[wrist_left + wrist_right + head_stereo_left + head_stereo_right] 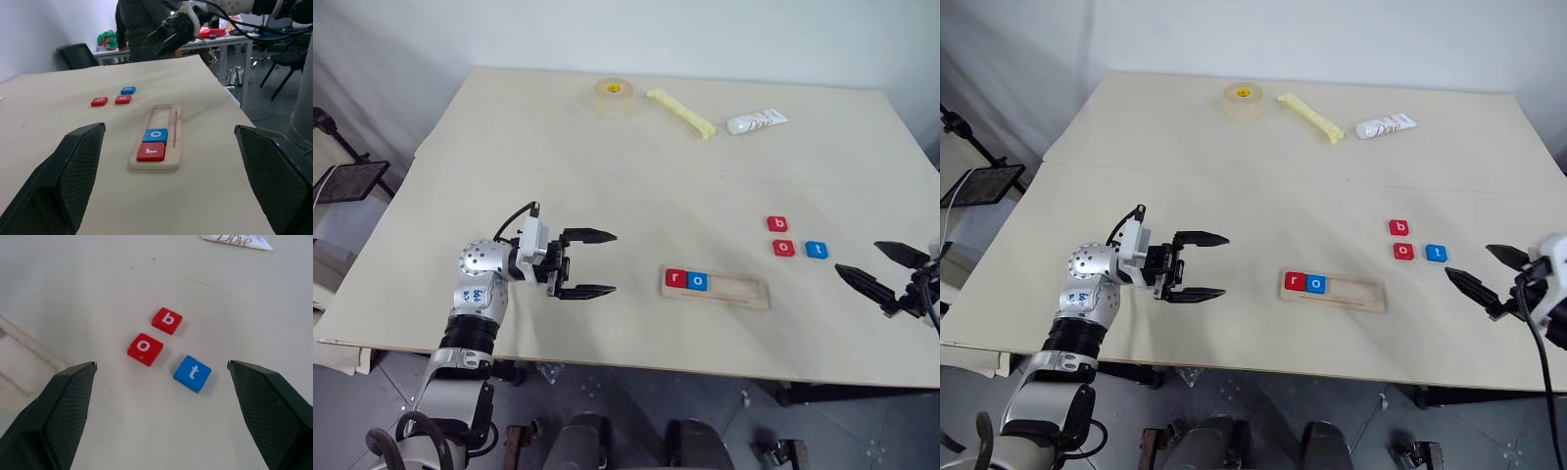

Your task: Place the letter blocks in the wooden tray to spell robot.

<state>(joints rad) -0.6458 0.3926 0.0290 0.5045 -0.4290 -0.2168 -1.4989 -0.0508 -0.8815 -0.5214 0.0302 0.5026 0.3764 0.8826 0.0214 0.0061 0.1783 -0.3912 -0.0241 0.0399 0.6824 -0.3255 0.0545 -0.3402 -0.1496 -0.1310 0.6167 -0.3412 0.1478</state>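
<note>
Both pairs of fingers stand spread and hold nothing: the left gripper (599,263) at lower left, the right gripper (881,266) at the right edge, partly cut off. Five letter blocks in all — red "r" (675,279) and blue "o" (697,281) sit in the left end of the wooden tray (744,291), lower centre; red "b" (777,224), red "o" (783,248) and blue "t" (817,250) lie loose on the surface (607,196), right of centre. At top: one tape roll (614,97), one yellow strip (680,113), one white tube (757,122) — reading "Dove".
</note>
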